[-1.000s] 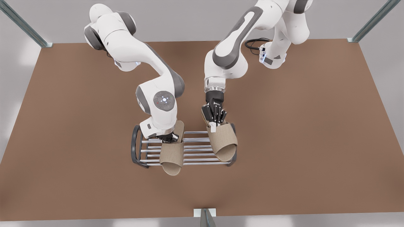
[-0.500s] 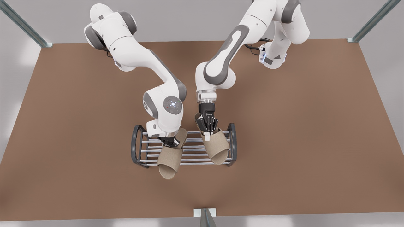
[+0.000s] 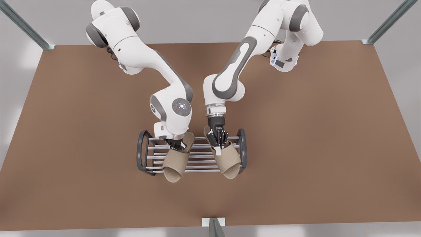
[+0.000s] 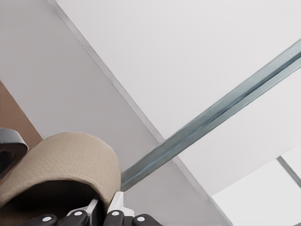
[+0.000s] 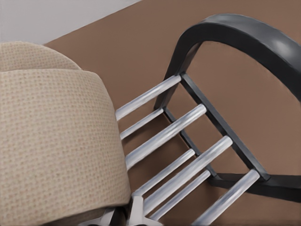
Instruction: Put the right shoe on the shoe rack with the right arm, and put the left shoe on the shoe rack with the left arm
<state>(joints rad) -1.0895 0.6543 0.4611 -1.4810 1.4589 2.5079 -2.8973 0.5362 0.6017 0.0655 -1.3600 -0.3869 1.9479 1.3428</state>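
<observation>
Front view: the right gripper [image 3: 177, 145] is closed on the right shoe [image 3: 174, 163] over the rack [image 3: 142, 154], toe past its front rod, and the left gripper [image 3: 218, 144] is closed on the left shoe [image 3: 228, 161] by the same end. Left wrist view: fingertips [image 4: 117, 207] pinch the woven strap - probably light and floppy, best held at the strap's edge. Right wrist view: same pinch, rods alongside.

right gripper [image 3: 177, 144] — lowering right-arm slipper [image 3: 174, 164] toward shoe rack [image 3: 142, 154], toe swinging to the front view's left | left gripper [image 3: 218, 145] — drawing left-arm slipper [image 3: 229, 162] inward, lowering
</observation>
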